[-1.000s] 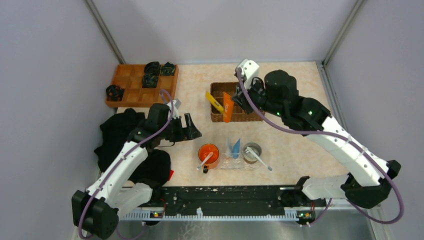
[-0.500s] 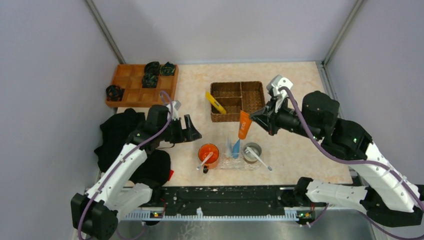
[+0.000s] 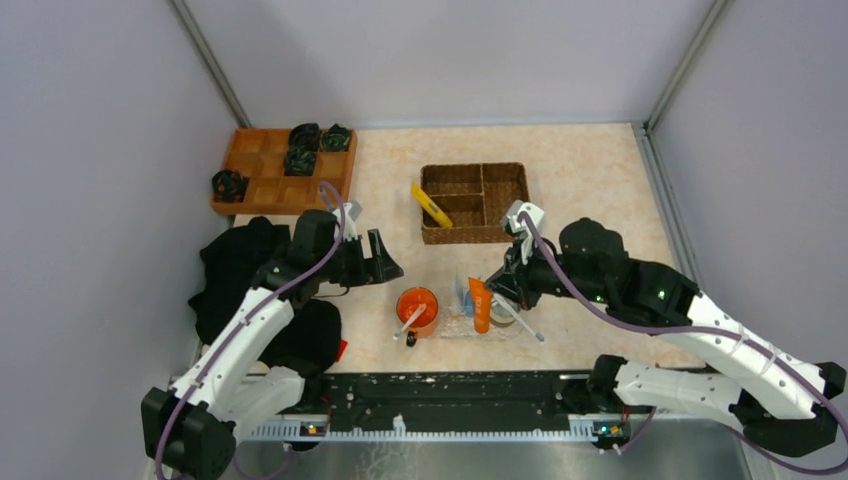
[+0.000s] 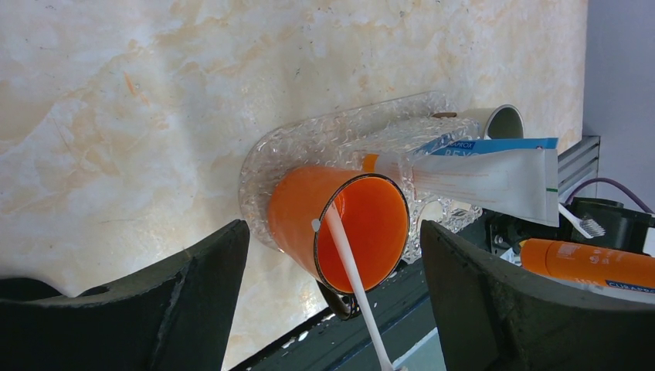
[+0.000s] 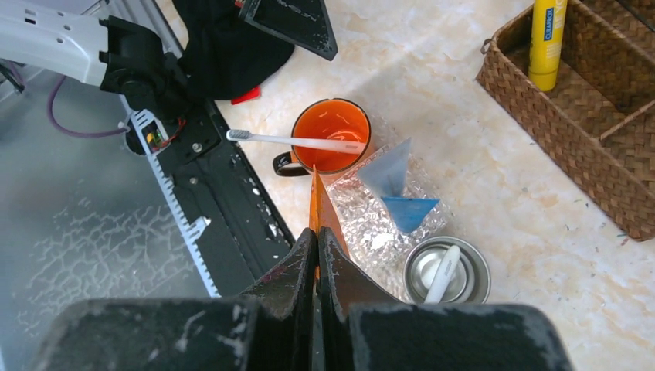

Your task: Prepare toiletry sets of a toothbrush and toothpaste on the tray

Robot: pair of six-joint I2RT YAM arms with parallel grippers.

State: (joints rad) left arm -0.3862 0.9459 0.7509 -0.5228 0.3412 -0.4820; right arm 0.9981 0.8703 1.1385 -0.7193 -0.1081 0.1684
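My right gripper (image 3: 497,291) (image 5: 317,232) is shut on an orange toothpaste tube (image 3: 480,306) (image 5: 324,213), which hangs cap-down over the clear bumpy tray (image 3: 452,326) (image 5: 376,226). A blue tube (image 3: 470,296) (image 5: 398,187) stands on that tray. One white toothbrush (image 3: 408,322) (image 5: 297,141) leans in the orange mug (image 3: 417,307) (image 4: 340,232). Another toothbrush (image 3: 526,323) (image 5: 442,274) stands in the steel cup (image 3: 504,304) (image 5: 448,270). A yellow tube (image 3: 432,205) (image 5: 547,35) rests in the wicker basket (image 3: 476,204). My left gripper (image 3: 385,258) (image 4: 334,229) hovers open, up and to the left of the mug, holding nothing.
An orange wooden compartment tray (image 3: 285,170) with dark bundles sits at the back left. Black cloth (image 3: 250,282) lies under the left arm. The black front rail (image 3: 450,395) runs just below the mug and the tray.
The right arm lifted the orange tube out of the wicker basket and carried it forward and down over the clear tray. The left arm has hardly moved and stays open.
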